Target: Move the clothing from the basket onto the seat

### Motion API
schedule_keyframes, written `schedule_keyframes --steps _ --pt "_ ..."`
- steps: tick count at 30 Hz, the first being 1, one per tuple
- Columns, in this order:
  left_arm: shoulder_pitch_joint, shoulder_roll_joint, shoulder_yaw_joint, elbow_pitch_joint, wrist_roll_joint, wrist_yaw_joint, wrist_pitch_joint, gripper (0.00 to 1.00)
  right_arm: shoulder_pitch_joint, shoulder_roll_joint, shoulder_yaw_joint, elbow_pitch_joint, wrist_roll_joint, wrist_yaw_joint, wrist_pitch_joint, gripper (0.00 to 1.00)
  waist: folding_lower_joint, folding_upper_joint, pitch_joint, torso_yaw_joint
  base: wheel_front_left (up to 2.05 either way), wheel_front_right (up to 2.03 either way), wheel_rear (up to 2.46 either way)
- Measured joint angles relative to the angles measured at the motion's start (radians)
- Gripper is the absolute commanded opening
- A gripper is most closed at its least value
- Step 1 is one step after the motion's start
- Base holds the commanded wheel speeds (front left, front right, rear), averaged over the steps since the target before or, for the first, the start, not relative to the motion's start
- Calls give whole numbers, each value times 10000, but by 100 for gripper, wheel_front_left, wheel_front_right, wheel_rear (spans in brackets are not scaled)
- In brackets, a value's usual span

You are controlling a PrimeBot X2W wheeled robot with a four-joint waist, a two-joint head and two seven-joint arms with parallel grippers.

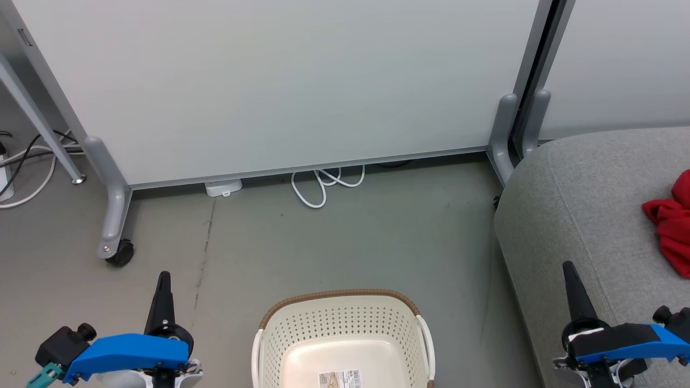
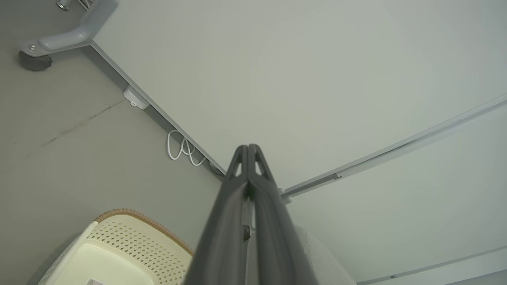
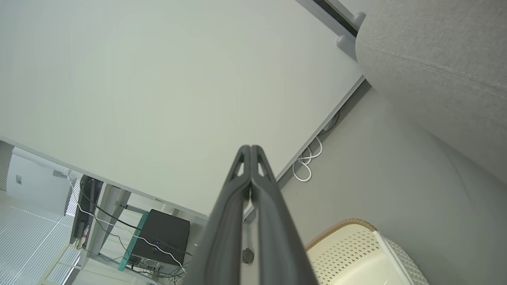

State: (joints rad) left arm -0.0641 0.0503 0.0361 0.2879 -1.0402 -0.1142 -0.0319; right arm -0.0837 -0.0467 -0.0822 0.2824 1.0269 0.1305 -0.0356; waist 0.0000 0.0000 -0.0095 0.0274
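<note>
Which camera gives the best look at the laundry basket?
The head view: the basket sits at bottom centre, showing its brown rim, both handles and the label on its floor, though the near end is cut off. The left wrist view catches a corner at lower left, the right wrist view a corner at lower right.

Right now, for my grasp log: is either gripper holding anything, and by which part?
Nothing is held: the left gripper and right gripper are both shut and empty. The clothing lies on the seat, apart from them.
</note>
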Motion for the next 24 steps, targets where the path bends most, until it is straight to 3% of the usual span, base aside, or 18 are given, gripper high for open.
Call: schedule_keyframes --steps 24 --pt "-164 0 316 -167 -2382 -33 612 0 -59 -4 -136 -140 2429 -2 614 0 0 0 45 -96 0 0 0"
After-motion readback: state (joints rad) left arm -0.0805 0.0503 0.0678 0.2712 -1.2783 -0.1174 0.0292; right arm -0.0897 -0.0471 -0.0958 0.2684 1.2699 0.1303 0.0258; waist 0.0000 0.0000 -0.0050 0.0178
